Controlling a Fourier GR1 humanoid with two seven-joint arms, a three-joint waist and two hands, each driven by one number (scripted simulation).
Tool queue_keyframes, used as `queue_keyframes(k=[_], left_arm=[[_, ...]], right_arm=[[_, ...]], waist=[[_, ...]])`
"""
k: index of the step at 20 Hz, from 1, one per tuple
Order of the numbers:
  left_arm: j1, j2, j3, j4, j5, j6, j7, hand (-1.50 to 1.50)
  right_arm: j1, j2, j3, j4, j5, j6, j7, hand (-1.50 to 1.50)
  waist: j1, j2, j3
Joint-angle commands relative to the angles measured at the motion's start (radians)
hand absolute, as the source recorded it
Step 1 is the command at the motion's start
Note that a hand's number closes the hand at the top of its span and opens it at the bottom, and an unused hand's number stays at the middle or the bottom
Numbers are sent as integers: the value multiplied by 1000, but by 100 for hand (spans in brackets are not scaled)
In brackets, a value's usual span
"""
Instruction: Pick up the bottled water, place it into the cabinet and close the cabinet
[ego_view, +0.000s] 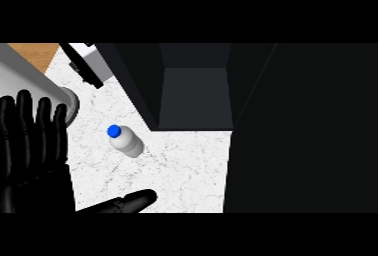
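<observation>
At the far left, my left hand (29, 145) stands with fingers straight and pointing up, held side by side with narrow gaps between them, holding nothing. It fills the left edge of the head view, and just behind the fingertips a grey cylinder (33, 75) slants in from the upper left corner, its rounded end just beside them. A strip of wood-coloured surface (37, 52) shows in the top left corner beyond it.

Moving right, a black finger-like part (129, 201) pokes in low over the counter, lying almost flat and pointing right; I cannot tell which hand it belongs to, and it touches nothing that I can see.

Above it is the white marbled counter (184, 170), veined in grey. On it stands the bottled water (124, 140): a small pale, whitish bottle with a bright blue cap, seen from nearly overhead so the cap sits at its upper left and the body trails down to the right. It rests on bare counter, apart from my left hand and apart from the cabinet, with no finger on it.

Near the top, a white block with black edging (90, 62) sits beside the cabinet's left side.

Further right, the cabinet (196, 95) is open, its interior dark grey with a flat floor showing and nothing visible inside. Its dark door (303, 130) fills the whole right side of the view. My right hand does not plainly show.
</observation>
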Motion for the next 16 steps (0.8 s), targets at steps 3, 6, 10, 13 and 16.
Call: queue_keyframes(k=[3,6,10,13,16], left_arm=[[65,-2,-131,-98,-150,70,124,-150],[-30,-2,-136,-54,-209,112,199,-150],[-60,-2,-226,-28,-323,181,310,-150],[-19,-2,-179,-102,-342,102,318,-150],[-26,-1,-153,-46,-278,130,262,-150]], right_arm=[[33,-10,-6,-133,-54,0,111,-150],[3,43,124,-155,77,-69,152,-150],[-77,29,100,-197,54,-97,246,-150],[7,25,158,-214,92,-89,212,-150],[-1,18,118,-234,58,-98,218,-150]], waist=[[4,0,0],[2,1,-1],[3,1,-1],[2,0,-1],[-2,1,-1]])
